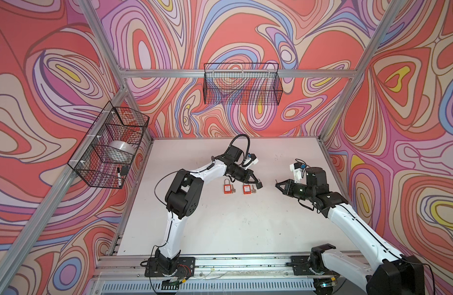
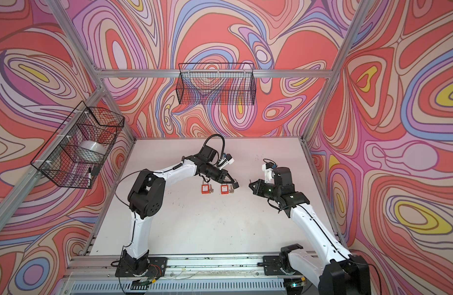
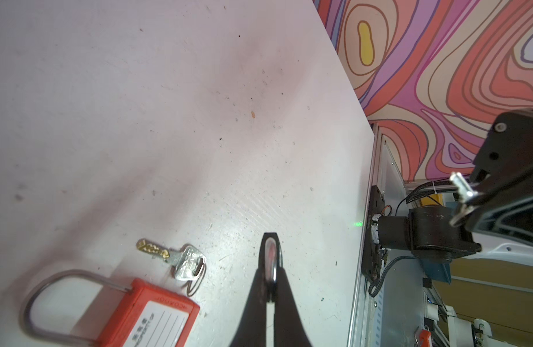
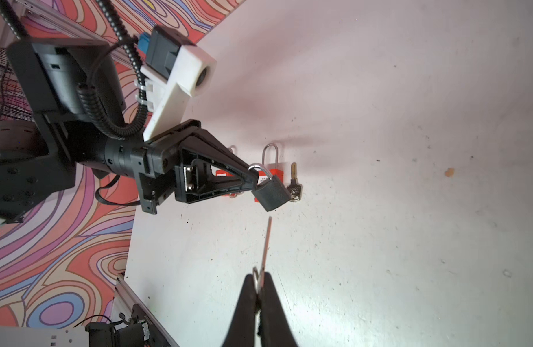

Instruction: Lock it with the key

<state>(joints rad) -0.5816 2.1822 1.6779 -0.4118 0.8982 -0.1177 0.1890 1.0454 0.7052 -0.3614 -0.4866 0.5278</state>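
Left gripper (image 4: 253, 176): clamped on shackle of black padlock (image 4: 272, 192), held above surface (image 1: 220, 224)
Right gripper (image 4: 260, 288): pinched on key (image 4: 266, 246), blade pointing toward padlock, not touching
Left wrist view: padlock edge-on only; orange padlock (image 3: 148, 312), spare key (image 3: 184, 260) beside
Surface: white, scuffed
Walls (image 1: 245, 30): swirl pattern, wire basket (image 1: 242, 84) hung

Open air separates the black padlock (image 4: 272, 192) from the key (image 4: 266, 240), with nothing between. Beneath lie 2 obstacles: left orange padlock (image 1: 228, 189) and right orange padlock (image 1: 246, 189). The table (image 1: 233, 229) nearer the arm bases is bare.
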